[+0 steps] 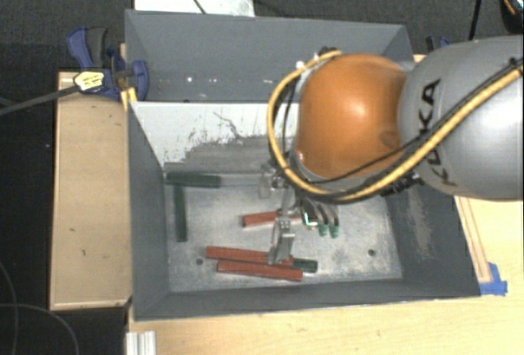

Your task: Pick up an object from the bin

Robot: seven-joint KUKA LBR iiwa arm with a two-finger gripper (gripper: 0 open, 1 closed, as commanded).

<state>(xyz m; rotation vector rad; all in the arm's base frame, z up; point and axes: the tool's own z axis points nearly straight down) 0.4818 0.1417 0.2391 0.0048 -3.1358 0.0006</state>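
Jaws over flat red sticks (246, 267)

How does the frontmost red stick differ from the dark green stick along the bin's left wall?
The red stick lies across the bin, beside a second red stick; the dark green stick runs front to back, away from the reds. Both are thin, straight and lie flat.

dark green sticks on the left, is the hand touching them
No, the hand sits well apart from the dark green sticks, over the red sticks farther right.
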